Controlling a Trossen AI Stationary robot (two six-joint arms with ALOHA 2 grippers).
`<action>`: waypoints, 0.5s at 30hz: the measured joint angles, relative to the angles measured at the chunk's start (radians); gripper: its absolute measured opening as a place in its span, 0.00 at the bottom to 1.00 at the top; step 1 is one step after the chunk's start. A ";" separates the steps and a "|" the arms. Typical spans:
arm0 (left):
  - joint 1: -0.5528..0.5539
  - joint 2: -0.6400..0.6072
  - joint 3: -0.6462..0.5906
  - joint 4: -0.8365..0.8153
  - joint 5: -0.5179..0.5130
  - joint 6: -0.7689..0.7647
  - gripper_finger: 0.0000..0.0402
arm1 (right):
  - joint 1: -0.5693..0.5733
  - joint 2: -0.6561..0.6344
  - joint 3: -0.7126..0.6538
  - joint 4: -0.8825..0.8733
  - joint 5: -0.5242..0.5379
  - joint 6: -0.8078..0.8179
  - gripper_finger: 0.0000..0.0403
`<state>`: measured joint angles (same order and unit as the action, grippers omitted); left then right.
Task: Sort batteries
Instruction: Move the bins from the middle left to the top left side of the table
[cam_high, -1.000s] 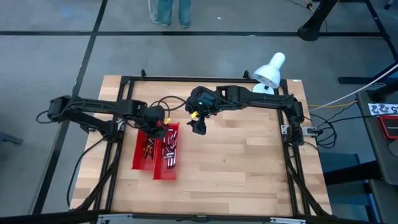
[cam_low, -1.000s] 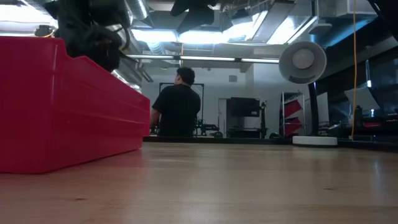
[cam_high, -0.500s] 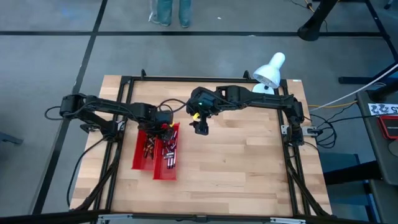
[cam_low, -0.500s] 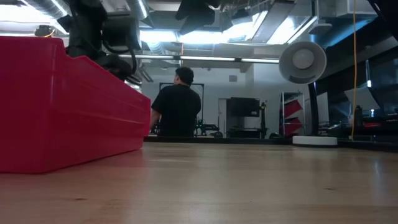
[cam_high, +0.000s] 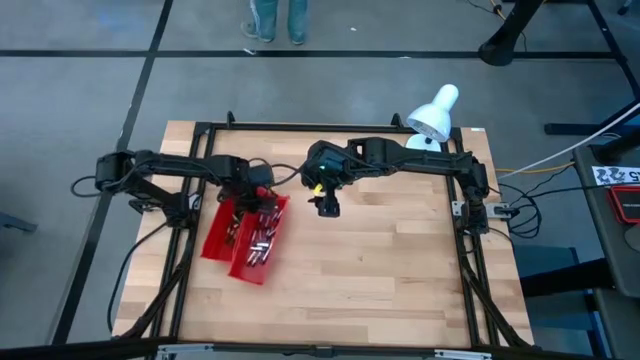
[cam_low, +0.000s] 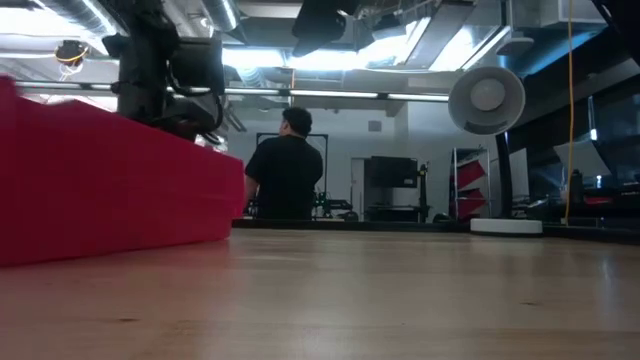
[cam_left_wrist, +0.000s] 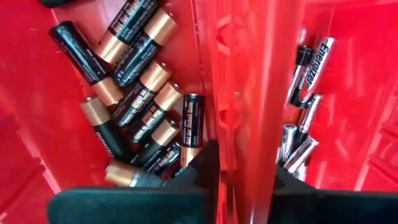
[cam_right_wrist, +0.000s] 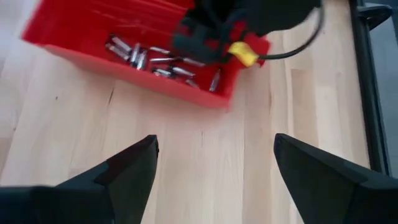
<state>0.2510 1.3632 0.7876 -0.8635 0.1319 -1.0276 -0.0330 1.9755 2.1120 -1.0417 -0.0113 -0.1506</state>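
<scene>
Over red trays (cam_high: 243, 238), left hand (cam_high: 262, 200) pinching tray divider wall; right hand (cam_high: 327, 207) spread, hovering beside

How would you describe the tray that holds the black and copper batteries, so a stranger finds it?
On the wooden table, find the two joined red trays below the left arm. Take the tray on the table-edge side; its neighbour holds thinner silver batteries.

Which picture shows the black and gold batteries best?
The left wrist view: the black and gold batteries take up its left half, piled in one red tray. The high view shows tiny specks; the low view only the tray's wall; the right wrist view shows silvery ones.
</scene>
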 joint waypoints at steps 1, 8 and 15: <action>0.021 0.000 0.000 0.001 -0.003 0.012 0.06 | 0.000 0.000 0.000 -0.005 -0.003 -0.009 0.80; 0.213 0.000 0.000 0.026 -0.047 0.098 0.03 | -0.026 -0.001 0.000 -0.047 -0.085 -0.033 0.80; 0.458 0.000 0.000 0.046 -0.058 0.225 0.06 | -0.036 -0.001 0.000 -0.076 -0.114 -0.045 0.80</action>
<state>0.7086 1.3632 0.7876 -0.8177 0.0734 -0.8029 -0.0689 1.9747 2.1120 -1.1181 -0.1249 -0.1958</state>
